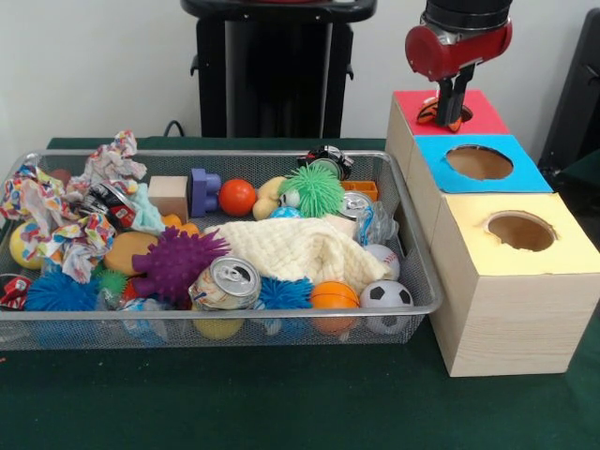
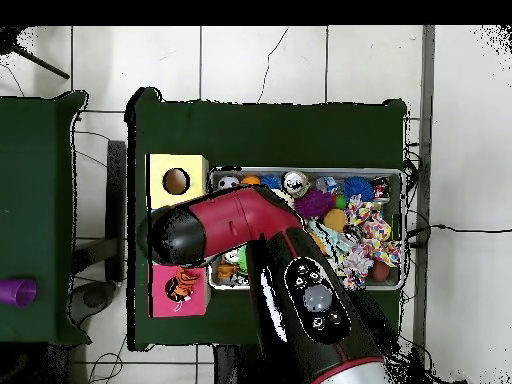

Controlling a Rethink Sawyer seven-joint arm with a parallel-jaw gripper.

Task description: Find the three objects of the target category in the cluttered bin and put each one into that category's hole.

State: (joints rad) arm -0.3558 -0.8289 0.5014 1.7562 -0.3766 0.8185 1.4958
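Observation:
The wire-mesh bin holds a heap of toys, balls, cans and cloth; it also shows in the overhead view. The red-surround hole is on the farthest wooden box. My gripper hangs right over this hole, its fingers dipped to the hole's mouth. It is shut on an orange toy with black lines. The toy sits in the hole's mouth and also shows in the overhead view. In the bin, orange balls lie at the back and at the front.
The blue-surround hole and yellow-surround hole sit on nearer boxes in the same row. A cream cloth, a can, spiky balls and a soccer ball fill the bin. My arm covers the blue box from overhead.

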